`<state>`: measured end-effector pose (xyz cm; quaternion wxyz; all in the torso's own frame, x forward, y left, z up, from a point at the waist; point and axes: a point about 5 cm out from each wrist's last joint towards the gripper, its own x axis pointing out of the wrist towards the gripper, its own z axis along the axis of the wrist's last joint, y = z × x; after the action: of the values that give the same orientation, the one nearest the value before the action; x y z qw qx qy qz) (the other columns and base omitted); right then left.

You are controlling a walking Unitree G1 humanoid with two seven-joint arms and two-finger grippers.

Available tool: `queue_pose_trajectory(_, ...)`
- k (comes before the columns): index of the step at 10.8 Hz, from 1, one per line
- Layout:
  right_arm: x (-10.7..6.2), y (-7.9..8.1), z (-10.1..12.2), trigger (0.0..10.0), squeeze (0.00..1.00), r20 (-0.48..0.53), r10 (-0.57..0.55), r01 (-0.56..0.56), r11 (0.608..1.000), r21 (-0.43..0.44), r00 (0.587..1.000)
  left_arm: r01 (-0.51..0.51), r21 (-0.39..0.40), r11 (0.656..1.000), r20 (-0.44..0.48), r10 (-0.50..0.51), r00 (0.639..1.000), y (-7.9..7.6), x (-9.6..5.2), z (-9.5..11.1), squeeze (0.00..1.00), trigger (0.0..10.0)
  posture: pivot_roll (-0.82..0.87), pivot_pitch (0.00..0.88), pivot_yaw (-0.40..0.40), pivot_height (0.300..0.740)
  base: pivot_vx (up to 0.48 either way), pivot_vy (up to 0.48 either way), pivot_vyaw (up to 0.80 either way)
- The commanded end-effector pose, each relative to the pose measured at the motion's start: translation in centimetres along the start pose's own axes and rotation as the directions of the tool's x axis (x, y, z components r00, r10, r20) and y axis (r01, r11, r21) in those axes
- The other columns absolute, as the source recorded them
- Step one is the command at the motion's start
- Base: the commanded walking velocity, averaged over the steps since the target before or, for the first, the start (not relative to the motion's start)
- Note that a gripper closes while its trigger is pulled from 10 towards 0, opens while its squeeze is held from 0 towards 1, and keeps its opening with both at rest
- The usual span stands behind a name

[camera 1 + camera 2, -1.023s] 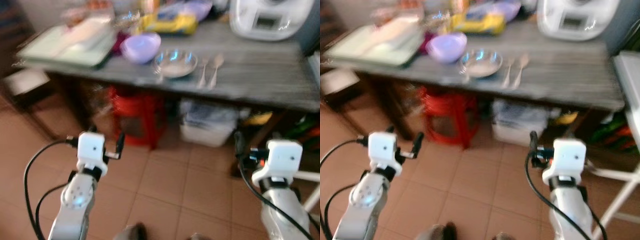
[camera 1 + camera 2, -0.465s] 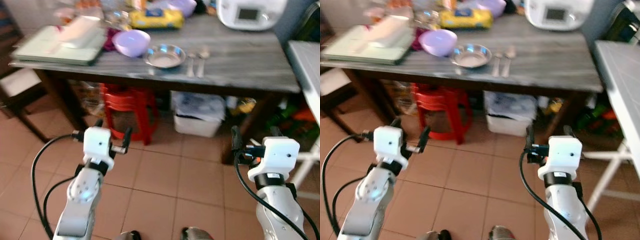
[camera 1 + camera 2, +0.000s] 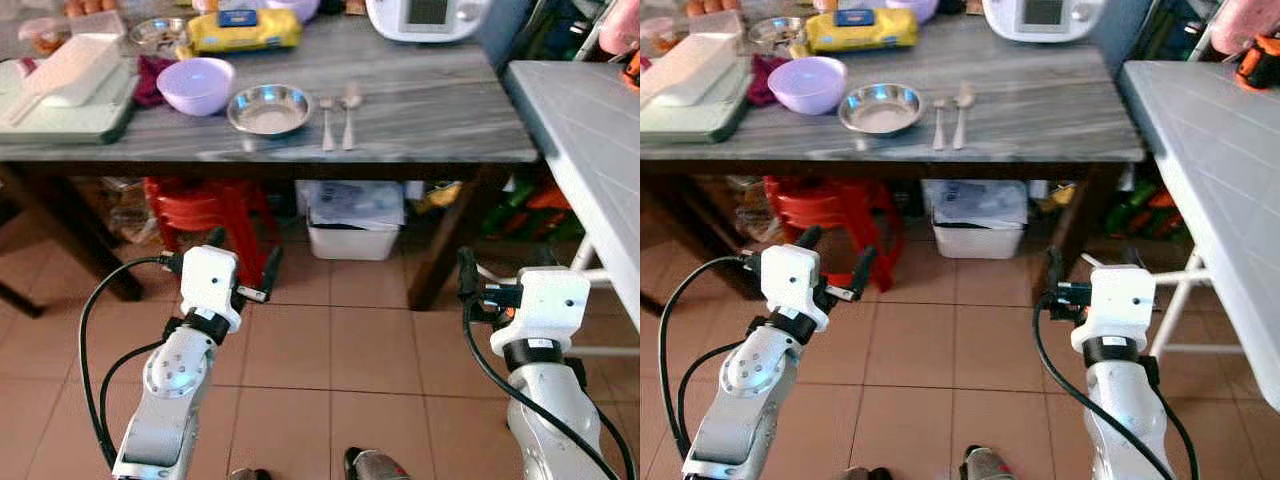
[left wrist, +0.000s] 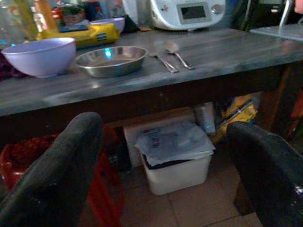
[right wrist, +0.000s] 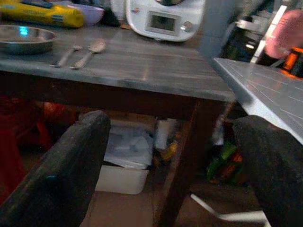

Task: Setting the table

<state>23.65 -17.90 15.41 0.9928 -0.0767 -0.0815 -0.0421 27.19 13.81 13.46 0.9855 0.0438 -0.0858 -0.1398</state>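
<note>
1. Steel dish (image 3: 268, 108), fork (image 3: 326, 122) and spoon (image 3: 348, 113) are seen upper centre on the desk (image 3: 430, 110), grouped for reach.
2. Left gripper (image 3: 243, 268) and right gripper (image 3: 505, 270) are held just above table height, jaws spread, empty, presumably readied for approach.

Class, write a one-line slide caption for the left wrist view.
Open left gripper faces a grey table with purple bowl, steel dish, fork and spoon.
</note>
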Motion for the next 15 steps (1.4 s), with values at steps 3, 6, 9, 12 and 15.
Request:
queue_pose_trajectory(3,0.3,0.3,0.0,10.0,0.00,0.001,0.010,-0.010,1.000,0.005,1.000,0.006,-0.014,1.000,0.021,-0.006,1.000,0.1,-0.1,0.3,0.00,10.0,-0.14,0.162,0.029,0.740,0.000,0.000,-0.35)
queue_pose_trajectory(6,1.1,0.3,-0.1,10.0,0.00,0.011,0.002,-0.002,1.000,0.007,1.000,0.009,-0.002,1.000,0.025,-0.009,1.000,0.1,0.3,0.5,0.00,10.0,-0.13,0.154,0.033,0.740,0.000,0.000,-0.37)
queue_pose_trajectory(9,1.2,0.1,-0.2,10.0,0.00,0.008,-0.003,0.003,1.000,0.000,1.000,0.014,0.002,1.000,0.031,-0.014,0.999,0.0,0.1,0.4,0.00,10.0,-0.14,0.156,0.031,0.740,0.000,0.000,0.00)
queue_pose_trajectory(12,1.3,0.1,-0.3,10.0,0.00,0.004,-0.003,0.003,1.000,-0.003,1.000,0.022,0.001,1.000,0.032,-0.022,0.999,-0.2,0.2,0.4,0.00,10.0,-0.14,0.158,0.029,0.740,0.000,-0.261,-0.37)
queue_pose_trajectory(15,1.4,0.1,-0.2,10.0,0.00,0.007,0.003,-0.003,1.000,-0.010,1.000,0.010,-0.020,1.000,0.021,-0.010,1.000,-0.2,0.2,0.2,0.00,10.0,-0.15,0.159,0.025,0.740,0.000,-0.252,-0.80)
